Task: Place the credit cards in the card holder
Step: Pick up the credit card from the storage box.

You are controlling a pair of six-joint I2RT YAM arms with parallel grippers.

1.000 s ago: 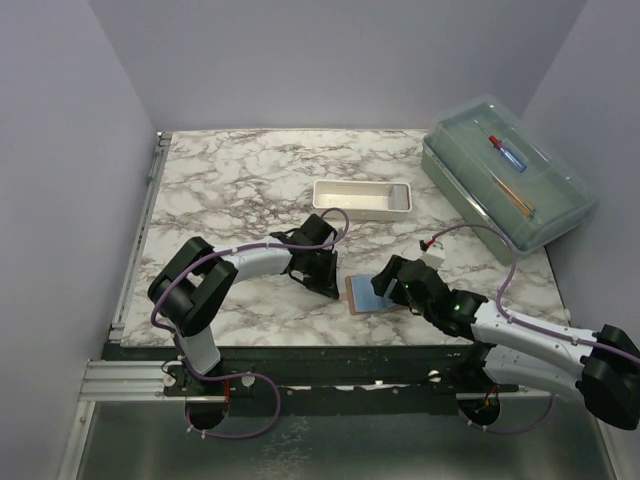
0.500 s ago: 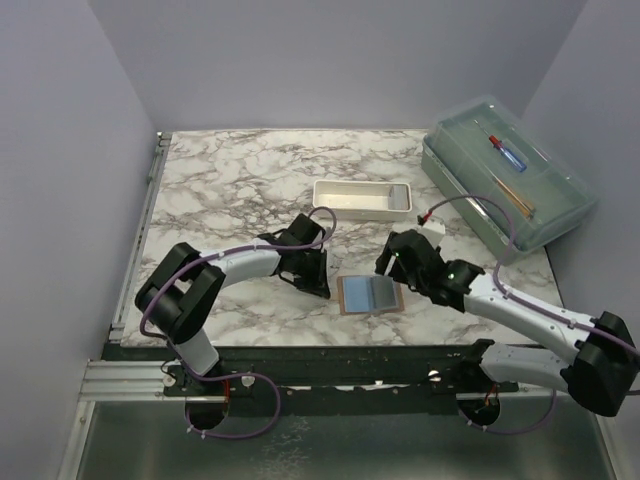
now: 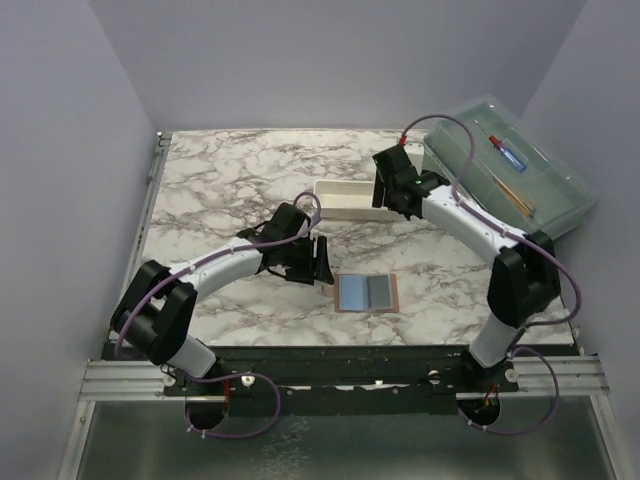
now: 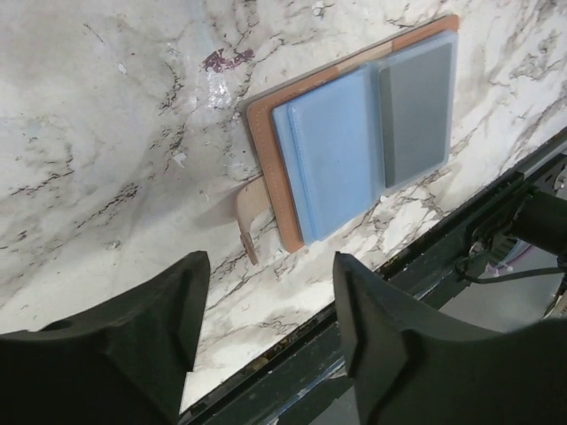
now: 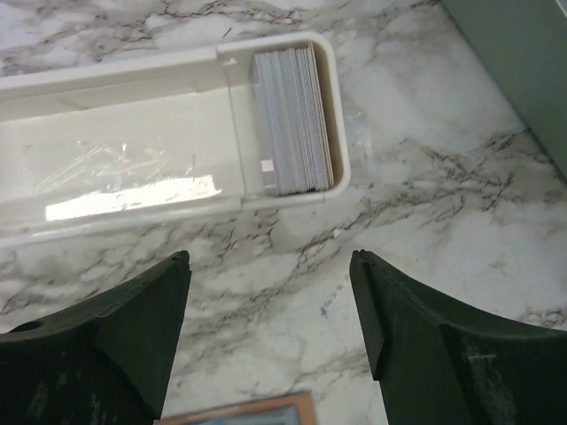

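With the holder [image 3: 367,293] lying open, loading looks barely begun.
Cards [image 5: 292,119] sit stacked in the tray [image 5: 106,221]; right gripper [image 5: 268,266] hovers above them, left gripper [image 4: 270,266] beside the holder, both spread wide, empty.

A white rectangular tray [image 3: 345,198] is parked toward the back middle of the marble-patterned table [image 3: 220,170], and it's split by a divider into a long part and a short part. A big clear lidded box [image 3: 470,150] is set at an angle in the back right corner. A blue pen-like thing with a red tip [image 3: 508,153] and some thin sticks [image 3: 516,196] can be made out inside. Everything's boxed in by plain lavender walls [image 3: 330,60].
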